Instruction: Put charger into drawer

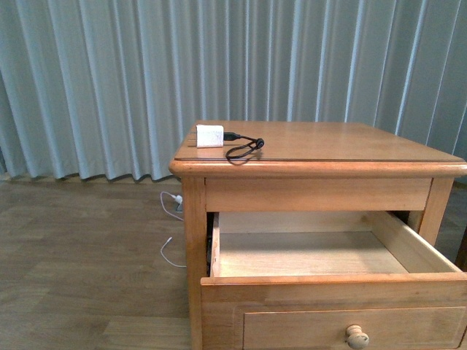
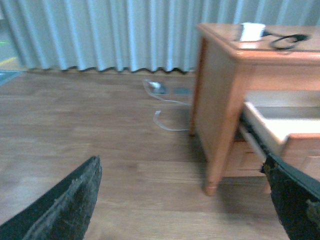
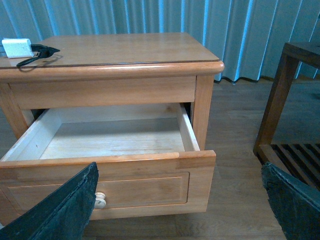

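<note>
The charger (image 1: 210, 135) lies at the left edge of the surface (image 1: 343, 142); the drawer (image 1: 328, 290) below stands pulled out; the left end effector (image 2: 180, 210) and right end effector (image 3: 177, 210) both gape wide, gripping nothing, well apart from the charger.

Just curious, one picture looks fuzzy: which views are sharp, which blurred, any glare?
Front view: sharp, evenly lit, soft sheen on the tabletop. Left wrist view: blurred all over, the charger smeared. Right wrist view: mostly sharp, the drawer crisp, bluish tint.
</note>
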